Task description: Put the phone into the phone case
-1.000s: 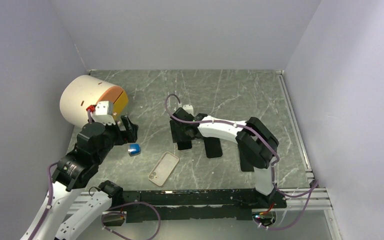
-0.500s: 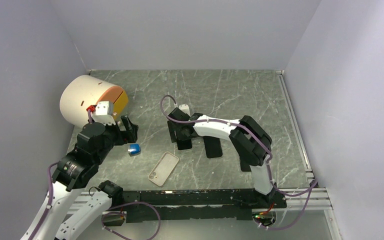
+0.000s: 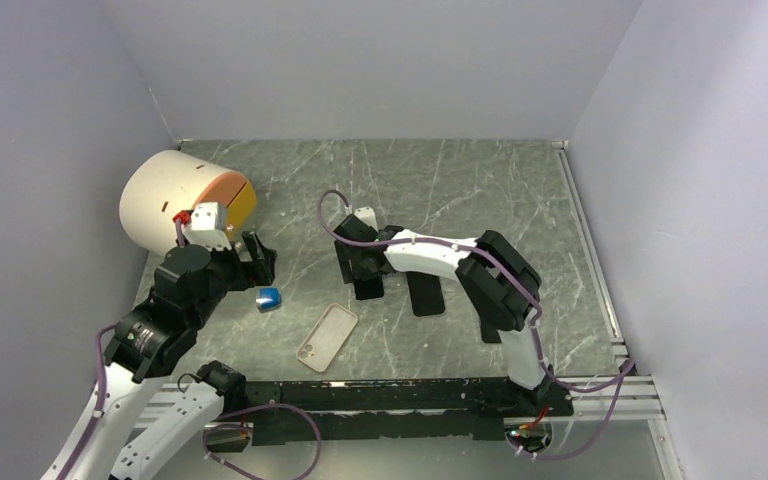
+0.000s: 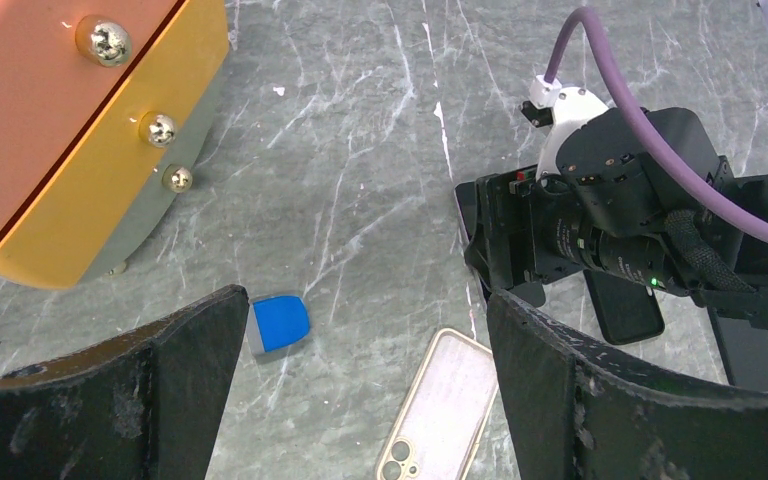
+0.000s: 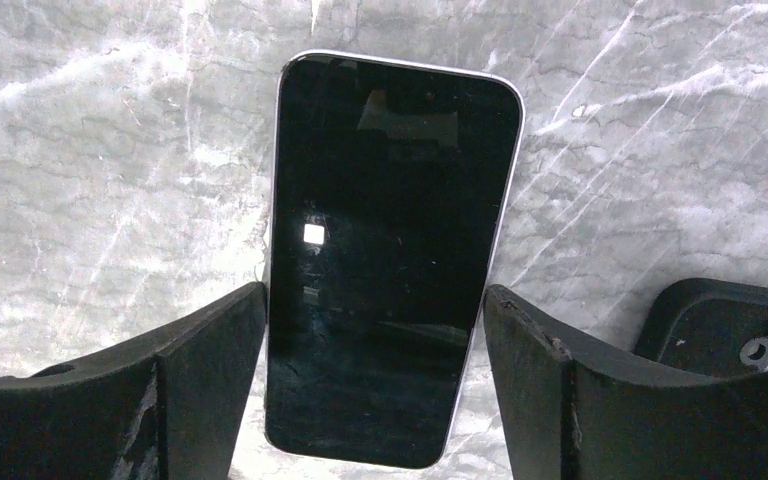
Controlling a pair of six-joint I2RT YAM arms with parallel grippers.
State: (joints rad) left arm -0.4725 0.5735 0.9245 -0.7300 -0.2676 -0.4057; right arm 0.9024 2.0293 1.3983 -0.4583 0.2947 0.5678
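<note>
On the bench (image 5: 100, 150), right fingers (image 5: 200, 390), spread astride the black phone (image 5: 390, 250), could slip off its thin edges; left fingers (image 4: 110, 410) gape.

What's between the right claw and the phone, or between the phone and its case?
Nothing visible does. The right claw straddles the phone, one finger along each long edge, nothing between. Only tabletop shows between the phone and the phone case; the blue object sits well off that line.
</note>
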